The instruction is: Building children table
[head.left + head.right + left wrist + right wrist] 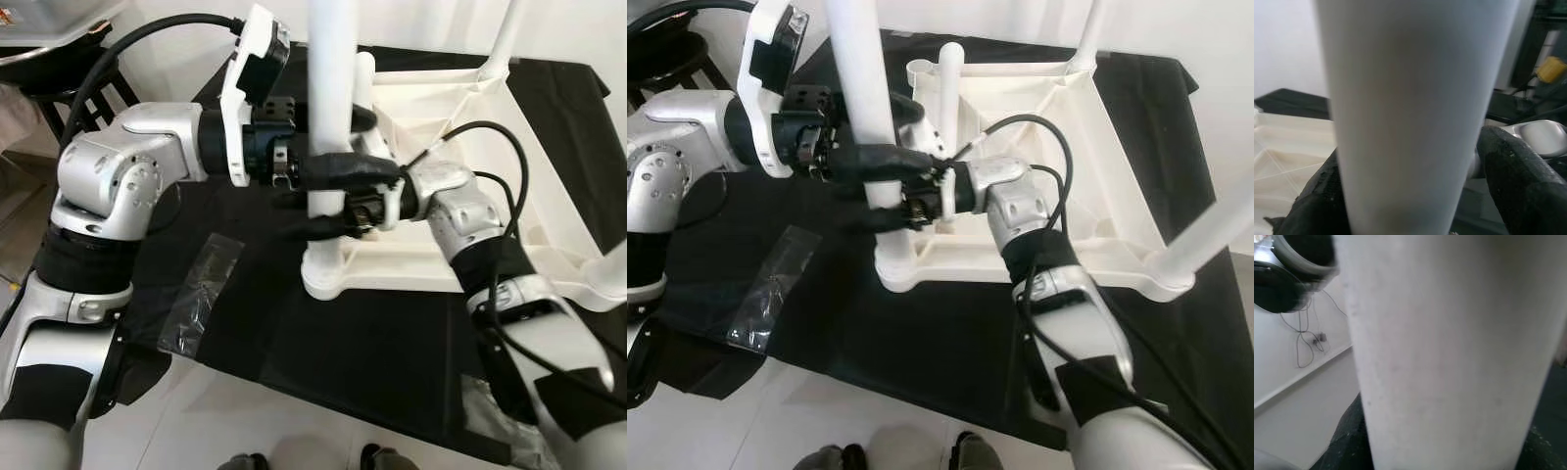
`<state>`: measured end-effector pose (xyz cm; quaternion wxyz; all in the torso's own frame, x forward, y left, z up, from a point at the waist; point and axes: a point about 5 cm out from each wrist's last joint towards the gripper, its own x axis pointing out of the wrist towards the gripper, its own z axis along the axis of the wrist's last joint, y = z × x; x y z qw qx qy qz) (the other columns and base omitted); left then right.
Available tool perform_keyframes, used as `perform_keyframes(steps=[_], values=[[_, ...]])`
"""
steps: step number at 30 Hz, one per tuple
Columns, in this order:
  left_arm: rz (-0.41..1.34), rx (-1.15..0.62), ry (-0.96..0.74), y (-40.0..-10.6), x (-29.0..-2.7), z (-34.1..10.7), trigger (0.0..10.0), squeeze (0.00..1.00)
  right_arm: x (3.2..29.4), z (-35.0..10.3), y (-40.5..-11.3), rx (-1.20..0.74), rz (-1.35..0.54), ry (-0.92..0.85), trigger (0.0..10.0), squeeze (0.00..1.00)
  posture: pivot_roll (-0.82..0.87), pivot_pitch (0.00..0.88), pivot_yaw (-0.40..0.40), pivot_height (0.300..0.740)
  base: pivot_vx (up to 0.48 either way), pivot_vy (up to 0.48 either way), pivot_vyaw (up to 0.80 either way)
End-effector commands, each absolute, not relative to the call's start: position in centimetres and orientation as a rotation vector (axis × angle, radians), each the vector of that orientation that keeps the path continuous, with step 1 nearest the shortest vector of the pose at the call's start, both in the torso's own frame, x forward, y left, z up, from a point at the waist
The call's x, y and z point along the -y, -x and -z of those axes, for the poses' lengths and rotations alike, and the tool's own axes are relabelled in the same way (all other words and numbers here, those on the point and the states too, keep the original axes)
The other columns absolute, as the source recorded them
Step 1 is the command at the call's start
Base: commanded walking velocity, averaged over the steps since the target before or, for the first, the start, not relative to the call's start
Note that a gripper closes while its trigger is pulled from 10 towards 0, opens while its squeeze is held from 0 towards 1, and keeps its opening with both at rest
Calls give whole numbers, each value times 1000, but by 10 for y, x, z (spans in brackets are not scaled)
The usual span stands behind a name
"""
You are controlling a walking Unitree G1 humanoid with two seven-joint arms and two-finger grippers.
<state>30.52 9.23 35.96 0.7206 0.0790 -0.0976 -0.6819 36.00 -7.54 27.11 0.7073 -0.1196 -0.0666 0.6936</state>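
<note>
Clamping one white table leg (331,69), left gripper (328,168) and right gripper (318,223) both.

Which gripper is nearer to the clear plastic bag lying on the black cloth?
Right. The right gripper's fingers are lower on the white table leg, nearer the plastic bag; the left gripper's fingers are higher up.

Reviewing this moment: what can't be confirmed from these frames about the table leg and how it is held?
- Top of the white table leg: cut off by the upper edge in both eye views.
- Plastic bag contents: too small.
- Both wrist views: leg blurred, too near.
</note>
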Motion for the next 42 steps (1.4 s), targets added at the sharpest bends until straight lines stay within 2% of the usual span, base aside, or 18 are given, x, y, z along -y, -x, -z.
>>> perform_keyframes(steps=[1, 3, 5, 6, 9, 17, 18, 20, 21, 25, 26, 27, 30, 31, 32, 33, 40, 42], values=[[1643, 187, -222, -292, -70, -356, 10000, 0, 68, -265, -369, 106, -1323, 255, 0, 0, -29, 228, 23, 740, 0, 0, 0], [1544, 194, -229, -299, -78, -359, 10000, 0, 55, -228, -347, 7, -841, 163, 0, 0, -14, 236, 12, 740, 0, 0, 0], [1544, 194, -229, -299, -78, -359, 10000, 0, 55, -228, -347, 7, -841, 163, 0, 0, -14, 236, 12, 740, 0, 0, 0], [1517, 198, -232, -301, -82, -361, 10000, 0, 56, -212, -327, -26, -704, 135, 0, 0, -18, 238, 17, 740, 0, 0, 0], [1489, 199, -243, -305, -87, -361, 10000, 0, 53, -204, -309, -19, -635, 117, 0, 0, -28, 220, 29, 740, 0, 0, 0], [1500, 207, -274, -304, -86, -364, 10000, 0, 46, -214, -324, 40, -621, 84, 0, 0, -26, 195, 26, 740, 0, 0, 0], [1510, 199, -283, -302, -86, -364, 4157, 0, 48, -217, -324, 48, -598, 86, 0, 0, -23, 187, 27, 740, 0, 0, 0], [1512, 196, -285, -302, -87, -364, 4157, 0, 48, -218, -322, 45, -586, 87, 0, 0, -23, 187, 27, 740, 0, 0, 0], [1516, 194, -285, -301, -87, -363, 0, 0, 49, -219, -322, 44, -575, 87, 0, 0, -21, 185, 27, 740, 0, 0, 0], [1523, 187, -287, -301, -87, -362, 0, 0, 49, -222, -313, 32, -537, 85, 0, 0, -21, 180, 28, 740, 0, 0, 0], [1527, 184, -290, -300, -87, -362, 0, 0, 48, -226, -312, 39, -540, 75, 2745, 0, -21, 180, 28, 740, 0, 0, 0], [1531, 183, -290, -300, -87, -362, 0, 0, 49, -231, -312, 55, -545, 65, 10000, 0, -20, 175, 28, 740, 0, 0, 0], [1533, 183, -290, -300, -86, -362, 0, 0, 49, -234, -313, 67, -552, 59, 10000, 0, -20, 174, 29, 740, 0, 0, 0], [1536, 187, -288, -300, -85, -362, 0, 0, 55, -244, -320, 114, -627, 70, 10000, 800, -18, 171, 25, 740, 0, 0, 0], [1536, 187, -288, -300, -85, -362, 0, 0, 55, -244, -320, 114, -627, 70, 10000, 800, -18, 171, 25, 740, 0, 0, 0], [1537, 189, -287, -300, -85, -362, 0, 0, 63, -254, -328, 154, -708, 106, 10000, 1000, -18, 170, 23, 740, 0, 0, 0], [1542, 193, -286, -299, -84, -362, 0, 0, 91, -282, -348, 248, -905, 218, 10000, 1000, -15, 170, 22, 740, 0, 0, 0], [1551, 193, -286, -297, -84, -362, 0, 0, 107, -290, -356, 246, -1061, 322, 10000, 1000, -5, 172, 21, 740, 0, 0, 0]])
